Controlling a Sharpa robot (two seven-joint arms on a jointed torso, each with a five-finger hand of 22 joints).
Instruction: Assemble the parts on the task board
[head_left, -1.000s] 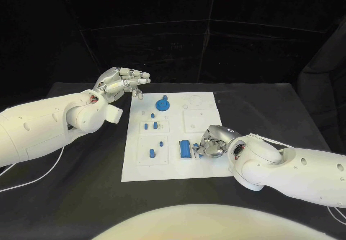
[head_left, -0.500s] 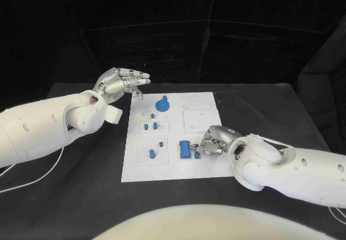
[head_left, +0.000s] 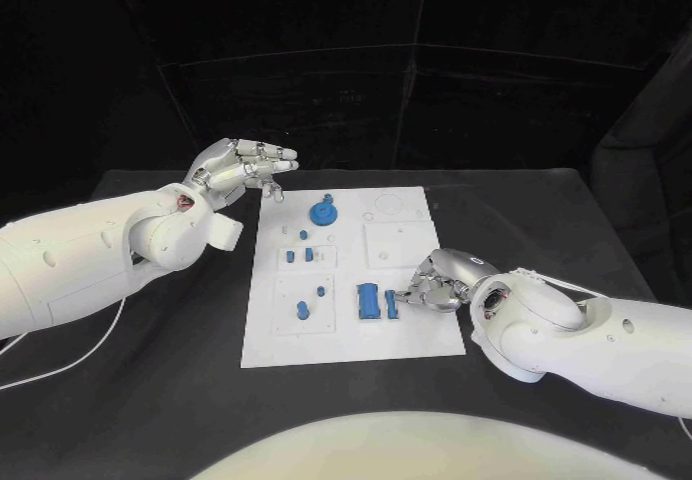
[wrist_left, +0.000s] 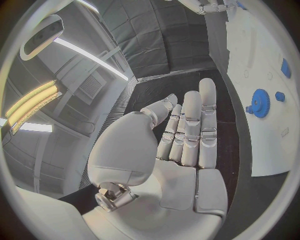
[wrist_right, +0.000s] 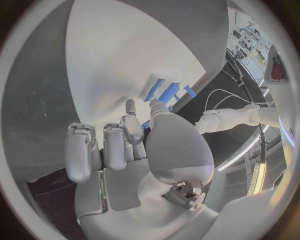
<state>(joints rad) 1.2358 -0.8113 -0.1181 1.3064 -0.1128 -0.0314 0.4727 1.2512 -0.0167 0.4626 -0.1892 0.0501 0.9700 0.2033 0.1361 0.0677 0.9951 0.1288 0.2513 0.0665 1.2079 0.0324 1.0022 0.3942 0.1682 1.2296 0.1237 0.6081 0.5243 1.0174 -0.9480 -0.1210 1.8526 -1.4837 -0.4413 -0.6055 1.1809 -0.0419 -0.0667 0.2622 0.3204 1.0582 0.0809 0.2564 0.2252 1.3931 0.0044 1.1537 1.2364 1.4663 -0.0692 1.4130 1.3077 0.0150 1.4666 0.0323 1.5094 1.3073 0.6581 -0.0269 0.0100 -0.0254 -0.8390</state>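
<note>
The white task board (head_left: 411, 340) lies mid-table. On it are a blue gear (head_left: 326, 210), several small blue parts (head_left: 302, 309) in the left recesses, and a long blue block (head_left: 369, 300). My right hand (head_left: 436, 283) is held above the board's right side with its fingers curled. Its thumb and a fingertip point toward a small blue part (head_left: 392, 307) that sits on the board beside the block. The right wrist view shows that part (wrist_right: 145, 125) just beyond my thumb tip, with the block (wrist_right: 169, 92) beyond. My left hand (head_left: 245, 165) hovers off the board's far left corner, fingers apart and holding nothing.
The black table (head_left: 159, 340) surrounds the board. My left forearm (head_left: 101, 250) lies over its left side and my right forearm (head_left: 591, 340) over its right front. The left wrist view shows the gear (wrist_left: 260, 103) and the board (wrist_left: 262, 150) beside my raised palm (wrist_left: 181, 150).
My right hand and forearm have shifted slightly to the right, staying above the board. My left hand has stayed where it was.
</note>
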